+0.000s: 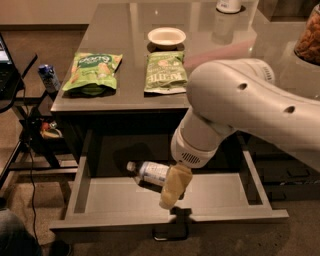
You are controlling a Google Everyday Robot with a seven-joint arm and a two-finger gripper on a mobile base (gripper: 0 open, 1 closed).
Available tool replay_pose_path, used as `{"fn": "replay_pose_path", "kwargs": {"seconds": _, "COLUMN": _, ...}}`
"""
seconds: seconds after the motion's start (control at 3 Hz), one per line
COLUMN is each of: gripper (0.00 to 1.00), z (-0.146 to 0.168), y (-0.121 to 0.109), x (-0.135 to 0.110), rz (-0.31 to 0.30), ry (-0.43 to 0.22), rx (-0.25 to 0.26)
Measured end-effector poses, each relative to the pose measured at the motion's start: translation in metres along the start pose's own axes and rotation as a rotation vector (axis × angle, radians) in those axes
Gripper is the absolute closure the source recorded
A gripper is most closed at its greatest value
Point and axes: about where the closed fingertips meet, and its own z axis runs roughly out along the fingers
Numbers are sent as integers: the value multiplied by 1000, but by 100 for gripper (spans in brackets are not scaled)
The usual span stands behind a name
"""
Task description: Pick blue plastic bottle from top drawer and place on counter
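The top drawer (112,199) stands pulled open under the counter (127,35). The blue plastic bottle (150,171) lies on its side at the back of the drawer floor, its white cap pointing left. My gripper (169,199) reaches down into the drawer from the large white arm (240,105). It sits at the bottle's right end and covers that part of it. The drawer's metal handle (170,233) shows on the front panel.
Two green snack bags (93,71) (165,71) and a white bowl (166,36) sit on the counter. A white cup (229,5) stands at the back. A small dark-blue can (48,77) sits on the black side stand at the left.
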Motion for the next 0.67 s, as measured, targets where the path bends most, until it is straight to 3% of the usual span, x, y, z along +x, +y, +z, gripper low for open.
{"fn": "replay_pose_path", "kwargs": {"seconds": 0.33, "gripper": 0, "z": 44, "y": 0, "x": -16, "rz": 9, "ry": 4, "rx": -65}}
{"fn": "replay_pose_path", "kwargs": {"seconds": 0.67, "gripper": 0, "z": 42, "y": -1, "x": -13, "rz": 13, "ry": 9, "rx": -43}}
